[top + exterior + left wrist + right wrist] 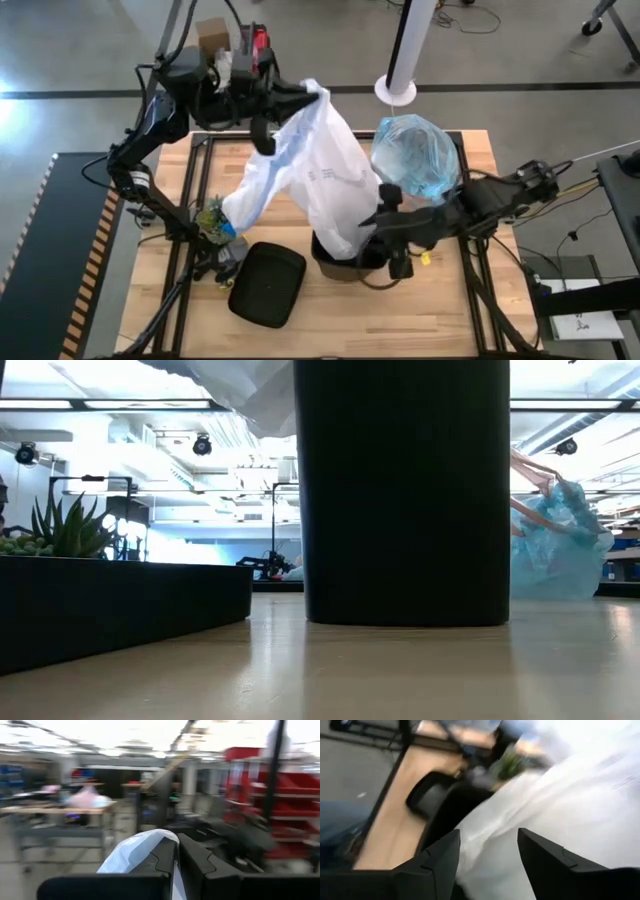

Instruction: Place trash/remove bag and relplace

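Observation:
A white translucent bag [320,170] slopes from high over the table's far left down into the black bin [345,262]. My left gripper [300,97] is shut on its top end. My right gripper [383,212] stands open at the bin's right rim, with the white bag [560,795] just beyond its fingers. The light-blue bag [415,155] lies crumpled on the table's far right, and it also shows in the low view [560,550]. No trash shows. My left gripper pinches the white bag's bunched top end [150,845] between its two fingers, which reach in about level from the table's far left. The bag hangs below it, lifted high, with its lower end in the bin's mouth [335,245]. Whether my right gripper touches the white bag, I cannot tell.
A black lid [268,283] lies on the table to the near left of the bin. A small green plant sprig [212,215] sits beside it. The bin [405,490] fills the middle of the low view. Bare wood shows along the table's near edge [400,320].

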